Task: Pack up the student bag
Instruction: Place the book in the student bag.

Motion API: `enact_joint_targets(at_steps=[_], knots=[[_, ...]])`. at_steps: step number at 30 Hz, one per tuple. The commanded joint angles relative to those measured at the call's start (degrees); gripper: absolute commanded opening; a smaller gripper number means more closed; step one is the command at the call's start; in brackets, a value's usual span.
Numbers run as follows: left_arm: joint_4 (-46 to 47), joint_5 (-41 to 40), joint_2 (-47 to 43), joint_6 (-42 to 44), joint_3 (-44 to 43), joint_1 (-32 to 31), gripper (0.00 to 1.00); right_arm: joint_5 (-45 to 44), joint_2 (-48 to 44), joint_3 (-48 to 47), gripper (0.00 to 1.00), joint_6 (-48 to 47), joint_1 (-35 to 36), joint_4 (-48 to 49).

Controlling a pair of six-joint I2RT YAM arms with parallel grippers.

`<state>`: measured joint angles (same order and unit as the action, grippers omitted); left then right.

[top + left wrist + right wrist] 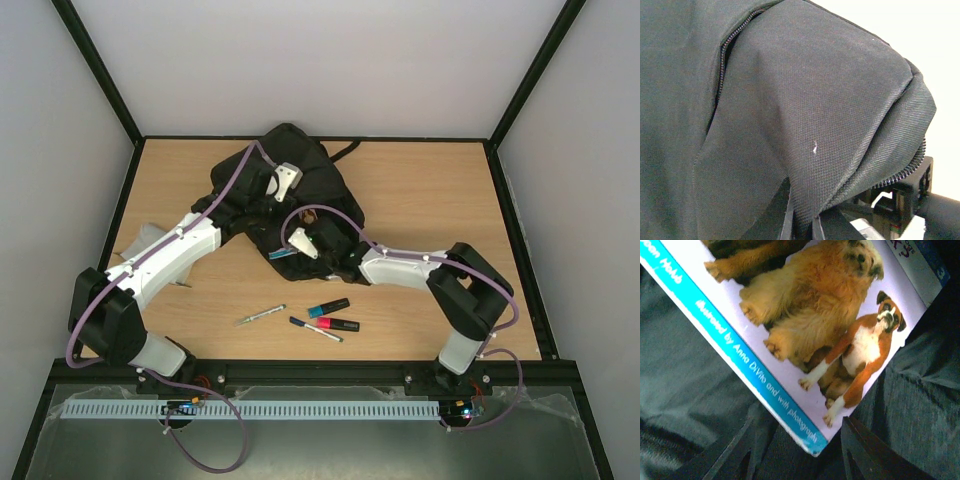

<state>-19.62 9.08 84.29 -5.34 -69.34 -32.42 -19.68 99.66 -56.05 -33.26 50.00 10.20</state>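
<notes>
Nearest the arm bases, four writing things lie loose on the wooden table (430, 200): a silver pen (261, 316), a blue-capped marker (328, 306), a red marker (338, 324) and a black pen (316, 330). They are close together but well apart from the bag, so they are probably waiting their turn to be packed.

Just beyond them, the right gripper (797, 422) is at the bag's near edge with a children's book (805, 330), its cover showing dogs. One corner of the book sits between the half-spread jaws, tilted, with dark fabric all around it. That suggests the book is being fed in at the opening. I cannot tell whether the fingers (730, 455) press on that corner or merely flank it.

Farther back, the student bag (310, 160) lies slumped at the middle rear of the table. The left gripper (801, 222) is clamped tight on a fold of its black fabric beside the zipper (722, 65). It is likely lifting that flap so the mouth gapes for the book, since soft cloth would otherwise sag shut.
</notes>
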Motion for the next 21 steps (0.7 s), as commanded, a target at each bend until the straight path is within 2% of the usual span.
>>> enact_joint_targets(at_steps=[1, 3, 4, 5, 7, 8, 16, 21], knots=[[3.72, 3.17, -3.81, 0.52, -0.49, -0.10, 0.02, 1.05, -3.12, 3.16, 0.48, -2.81, -0.02, -3.29], [3.71, 3.13, -3.87, 0.57, -0.44, -0.11, 0.02, 2.57, -4.07, 3.97, 0.46, -3.07, 0.00, -5.08], [3.71, 3.13, -3.76, 0.59, -0.44, -0.10, 0.02, 3.95, -4.64, 4.41, 0.41, -3.22, 0.01, -6.00], [3.71, 3.28, -3.76, 0.64, -0.49, -0.14, 0.02, 5.24, -5.06, 4.68, 0.33, -3.37, -0.01, -6.91], [3.58, 3.53, -3.63, 0.60, -0.49, -0.10, 0.02, 7.37, -5.14, 4.54, 0.10, -3.23, 0.00, -8.48], [3.54, 3.59, -3.59, 0.62, -0.60, -0.09, 0.02, 7.87, -4.80, 4.33, 0.03, -3.22, 0.01, -9.05], [3.23, 4.98, -3.48, 1.05, -0.62, -0.10, 0.02, 5.07, 1.88, 1.63, 0.01, -4.60, -0.29, -5.24], [2.69, 8.02, -2.99, 1.92, -0.83, -0.12, 0.02, 2.63, 7.13, -3.42, 0.01, -5.59, -3.79, -1.11]])
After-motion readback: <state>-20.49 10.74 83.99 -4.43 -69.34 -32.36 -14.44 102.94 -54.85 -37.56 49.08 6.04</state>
